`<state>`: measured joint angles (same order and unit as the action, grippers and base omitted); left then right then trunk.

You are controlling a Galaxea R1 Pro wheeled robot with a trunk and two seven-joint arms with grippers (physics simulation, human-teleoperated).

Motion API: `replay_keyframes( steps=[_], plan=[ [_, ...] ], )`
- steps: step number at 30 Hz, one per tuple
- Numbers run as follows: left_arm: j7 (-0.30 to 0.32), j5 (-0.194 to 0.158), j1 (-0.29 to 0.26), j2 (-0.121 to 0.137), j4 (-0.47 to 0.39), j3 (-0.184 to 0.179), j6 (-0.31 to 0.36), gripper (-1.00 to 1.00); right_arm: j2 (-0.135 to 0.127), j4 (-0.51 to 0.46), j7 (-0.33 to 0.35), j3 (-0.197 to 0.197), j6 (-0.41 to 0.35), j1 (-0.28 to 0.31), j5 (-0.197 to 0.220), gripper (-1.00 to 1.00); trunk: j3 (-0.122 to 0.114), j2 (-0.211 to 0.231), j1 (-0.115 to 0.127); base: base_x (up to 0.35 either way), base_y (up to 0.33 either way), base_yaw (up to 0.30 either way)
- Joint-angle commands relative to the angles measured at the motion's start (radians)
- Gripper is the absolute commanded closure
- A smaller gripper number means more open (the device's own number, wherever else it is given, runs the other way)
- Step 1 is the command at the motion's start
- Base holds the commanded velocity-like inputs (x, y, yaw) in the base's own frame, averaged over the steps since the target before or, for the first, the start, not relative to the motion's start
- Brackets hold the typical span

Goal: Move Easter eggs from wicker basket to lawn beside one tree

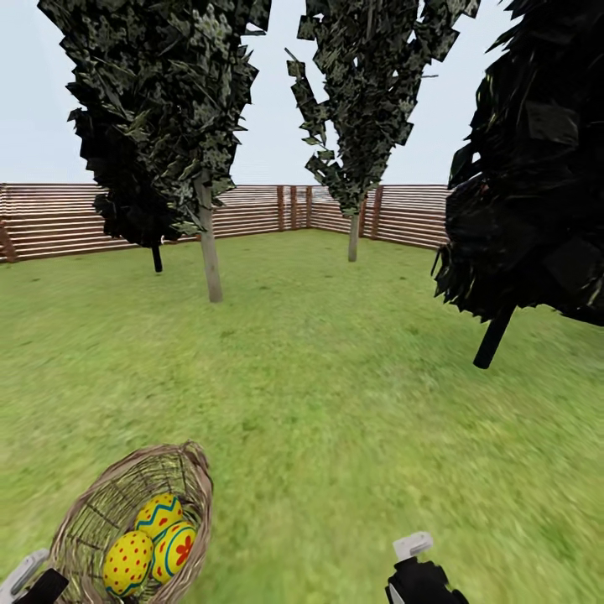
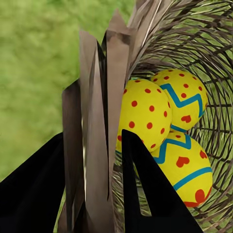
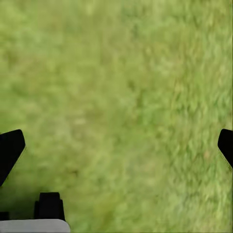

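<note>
- Brown open-weave wicker basket [image 1: 134,512], oval and deep, at seven o'clock in the head view, tilted above the mottled green lawn [image 1: 335,403].
- Three Easter eggs [image 1: 155,541] inside it, smooth, bright yellow: one red-dotted, one with blue zigzag, one with a red flower mark (all touching).
- Left gripper [image 2: 104,179] clamped on the basket's woven rim, one black finger [image 2: 150,194] inside by the eggs, the other outside.
- Right gripper [image 3: 116,145] spread wide over bare grass, holding nothing; at five o'clock in the head view.
- Two pale-trunked trees [image 1: 208,243], grey-green flat-leaf canopies, at eleven and twelve o'clock; near-black tree [image 1: 528,168] at two.
- Slatted brown wooden fence [image 1: 252,210] behind.
</note>
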<state>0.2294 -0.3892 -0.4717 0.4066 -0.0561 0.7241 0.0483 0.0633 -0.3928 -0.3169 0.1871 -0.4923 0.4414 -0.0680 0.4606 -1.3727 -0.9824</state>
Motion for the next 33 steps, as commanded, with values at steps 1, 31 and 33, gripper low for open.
replay_keyframes(
  steps=[1, 31, 33],
  plan=[
    [0.003, -0.011, -0.001, 0.000, -0.001, 0.007, 0.005, 1.00, 0.000, -0.001, -0.001, 0.005, -0.009, 0.000, -0.005, -1.00, -0.002, 0.007, 0.003, 0.337, 0.000, 0.046],
    [0.002, -0.010, -0.001, -0.001, -0.002, 0.006, 0.005, 1.00, -0.002, -0.001, -0.002, 0.005, -0.011, 0.000, -0.003, -1.00, -0.096, 0.217, 0.118, 0.337, 0.000, 0.079],
    [0.002, -0.010, -0.001, 0.000, -0.002, 0.006, 0.005, 1.00, -0.002, -0.001, -0.002, 0.005, -0.011, 0.000, -0.003, -1.00, -0.102, 0.231, 0.126, 0.337, 0.000, 0.000]
  ],
)
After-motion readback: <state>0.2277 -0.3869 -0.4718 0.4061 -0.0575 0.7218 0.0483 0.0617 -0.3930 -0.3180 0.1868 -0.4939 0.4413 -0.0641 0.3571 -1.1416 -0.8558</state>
